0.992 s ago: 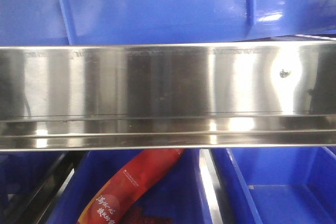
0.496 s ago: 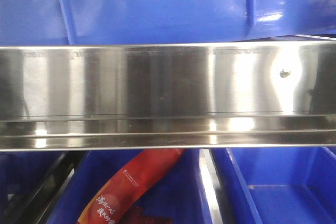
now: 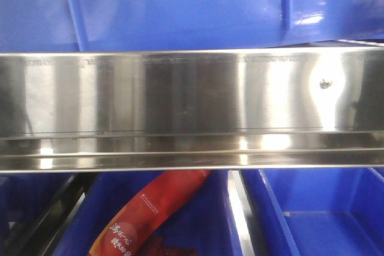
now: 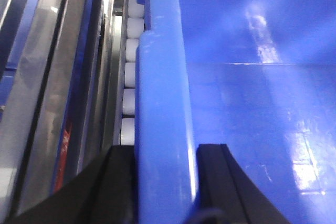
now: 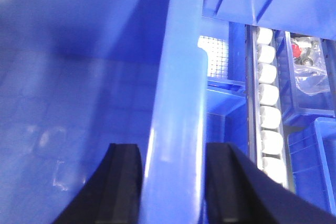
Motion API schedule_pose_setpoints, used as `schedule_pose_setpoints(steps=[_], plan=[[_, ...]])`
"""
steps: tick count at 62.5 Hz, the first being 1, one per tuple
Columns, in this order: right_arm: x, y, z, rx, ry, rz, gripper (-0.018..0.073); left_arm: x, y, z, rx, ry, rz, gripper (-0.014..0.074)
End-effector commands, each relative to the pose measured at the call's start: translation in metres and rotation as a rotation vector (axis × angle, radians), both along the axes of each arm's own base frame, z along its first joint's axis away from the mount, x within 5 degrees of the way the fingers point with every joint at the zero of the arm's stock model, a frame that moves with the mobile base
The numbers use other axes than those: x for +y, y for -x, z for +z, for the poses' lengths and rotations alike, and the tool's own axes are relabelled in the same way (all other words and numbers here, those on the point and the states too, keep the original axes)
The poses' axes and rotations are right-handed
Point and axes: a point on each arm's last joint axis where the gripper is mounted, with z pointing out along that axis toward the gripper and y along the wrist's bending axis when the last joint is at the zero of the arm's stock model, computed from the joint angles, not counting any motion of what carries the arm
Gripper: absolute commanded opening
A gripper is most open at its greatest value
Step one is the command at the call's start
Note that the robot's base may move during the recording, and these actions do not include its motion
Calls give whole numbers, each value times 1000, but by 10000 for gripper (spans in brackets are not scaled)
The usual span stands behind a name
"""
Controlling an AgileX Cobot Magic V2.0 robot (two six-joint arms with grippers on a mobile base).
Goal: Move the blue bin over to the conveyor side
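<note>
The blue bin (image 3: pixel 180 4) fills the top of the front view, showing its glossy wall with a vertical rib. In the left wrist view my left gripper (image 4: pixel 165 153) is shut on the bin's thick rim (image 4: pixel 160 93), one black finger (image 4: pixel 118 182) outside and one inside. The bin's smooth inside (image 4: pixel 252 103) lies to the right. In the right wrist view my right gripper (image 5: pixel 173 150) is shut on the opposite rim (image 5: pixel 178 77), with the bin's inside (image 5: pixel 79 77) to the left. The conveyor is in view beside the bin.
A shiny stainless-steel rail (image 3: pixel 192 106) crosses the front view just below the bin. Under it stand other blue bins (image 3: pixel 324 220), one holding a red snack packet (image 3: pixel 156 208). White rollers run beside the bin (image 4: pixel 131 77) (image 5: pixel 268 93). A small bin with clear packets (image 5: pixel 310 66) sits far right.
</note>
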Motion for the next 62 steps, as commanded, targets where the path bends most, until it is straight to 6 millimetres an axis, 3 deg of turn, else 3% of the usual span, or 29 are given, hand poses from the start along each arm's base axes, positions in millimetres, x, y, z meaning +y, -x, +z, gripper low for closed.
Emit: schedule_pose_setpoints(steps=[1, 19, 38, 55, 62], plan=[[-5, 0, 1, -10, 33, -12, -78, -2, -3, -2, -4, 21, 0, -36], [-9, 16, 21, -61, 21, -15, -80, -4, -1, 4, 15, 30, -10, -19], [-16, 44, 53, -143, -19, -37, -81, -29, 9, 48, -62, -40, -52, -19], [-22, 73, 79, -217, -50, -48, -88, -33, 32, 92, -150, -34, -63, -19], [-24, 81, 86, -235, -62, -55, -88, -34, 42, 100, -159, -32, -67, -19]])
